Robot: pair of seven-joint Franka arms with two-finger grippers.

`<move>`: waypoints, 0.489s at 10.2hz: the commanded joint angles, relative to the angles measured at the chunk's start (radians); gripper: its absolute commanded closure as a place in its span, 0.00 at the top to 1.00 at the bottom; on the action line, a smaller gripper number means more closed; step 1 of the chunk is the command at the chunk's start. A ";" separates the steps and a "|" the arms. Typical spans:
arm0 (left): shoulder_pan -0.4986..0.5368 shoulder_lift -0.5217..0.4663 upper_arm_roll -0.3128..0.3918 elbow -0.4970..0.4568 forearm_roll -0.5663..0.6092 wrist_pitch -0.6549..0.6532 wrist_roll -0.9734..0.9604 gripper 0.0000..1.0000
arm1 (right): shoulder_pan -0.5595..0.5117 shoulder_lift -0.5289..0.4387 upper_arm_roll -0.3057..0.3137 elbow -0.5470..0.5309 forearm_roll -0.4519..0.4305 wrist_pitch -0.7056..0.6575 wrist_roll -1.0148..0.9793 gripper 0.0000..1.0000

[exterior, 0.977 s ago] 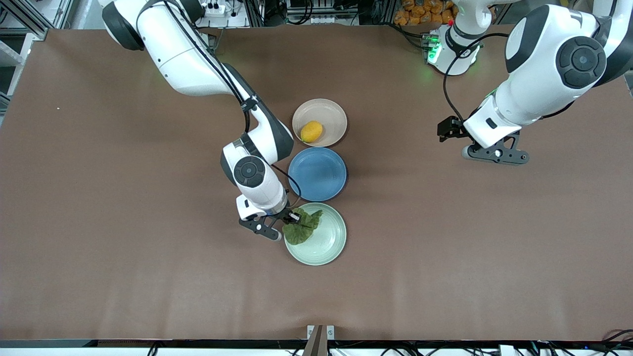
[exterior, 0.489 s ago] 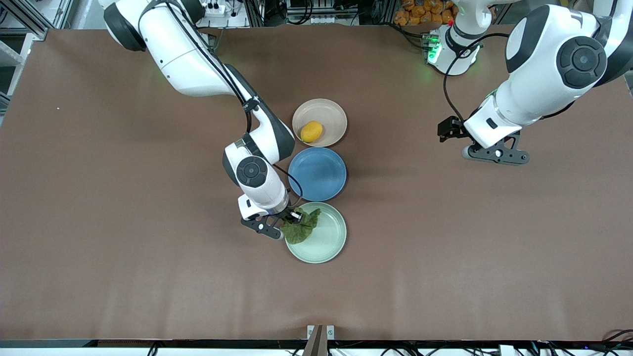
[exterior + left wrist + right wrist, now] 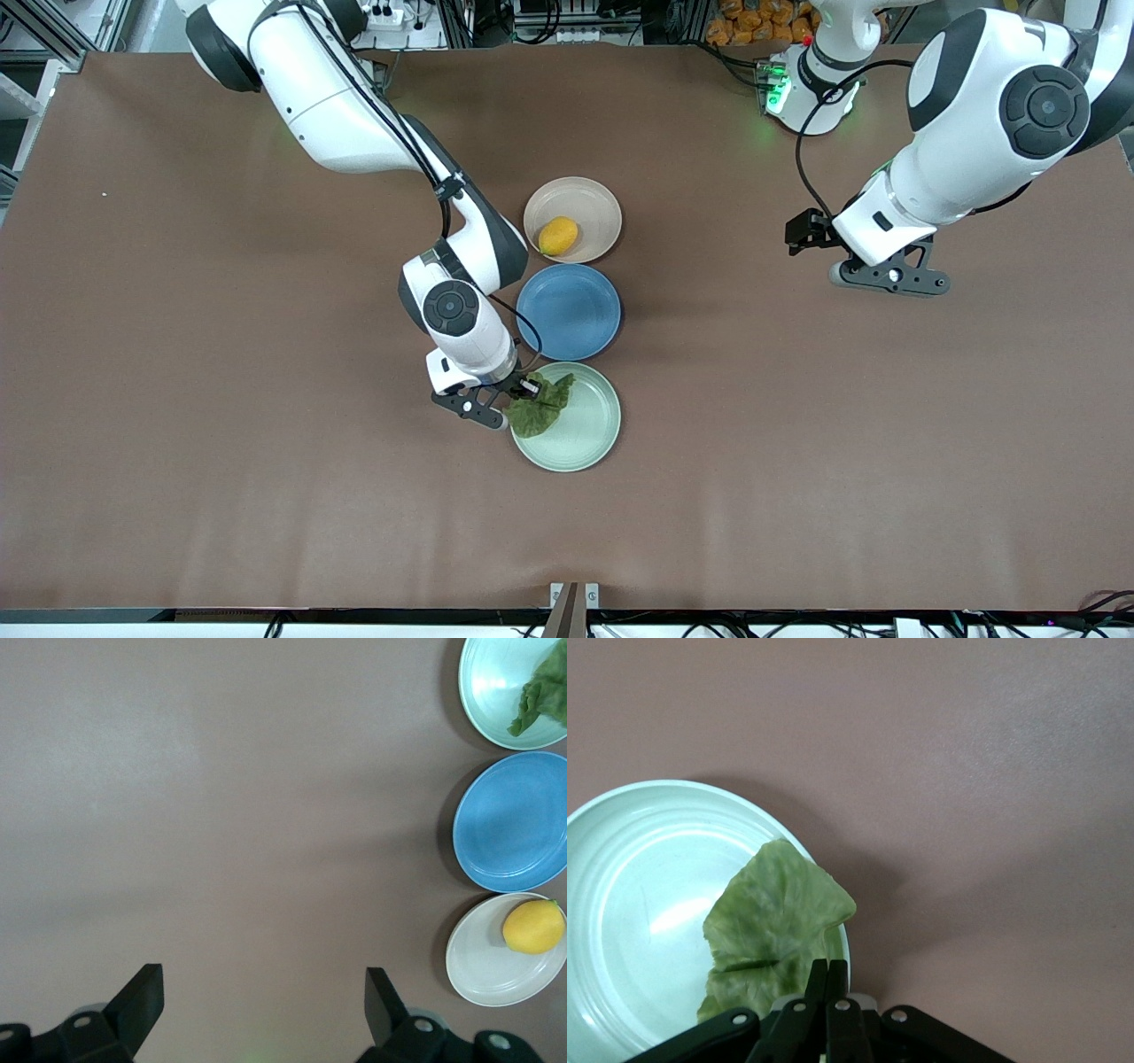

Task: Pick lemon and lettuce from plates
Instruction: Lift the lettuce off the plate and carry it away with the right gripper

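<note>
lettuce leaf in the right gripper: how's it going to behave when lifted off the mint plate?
Likely floppy: the lettuce is thin and creased, pinched at one edge by the right gripper, so the free part should droop. Probably very light; the mint green plate should stay put. The ruffled edge may tear if tugged hard.

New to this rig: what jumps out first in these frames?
Three plates in a row mid-table: the beige plate with the lemon farthest from the front camera, a blue plate between, the mint plate nearest. The right tool is shut on the lettuce at the mint plate's rim. The left tool waits open toward its own end.
</note>
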 commanded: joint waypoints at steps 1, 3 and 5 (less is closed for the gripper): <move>0.010 -0.020 0.000 -0.003 0.003 0.008 0.028 1.00 | -0.041 -0.015 0.023 0.027 0.010 -0.042 -0.007 0.00; 0.010 -0.020 0.002 0.000 0.002 0.008 0.034 1.00 | -0.117 -0.040 0.087 0.096 0.028 -0.177 -0.012 0.00; -0.004 -0.015 -0.009 0.000 -0.013 0.008 -0.001 1.00 | -0.241 -0.075 0.183 0.159 0.031 -0.316 -0.071 0.00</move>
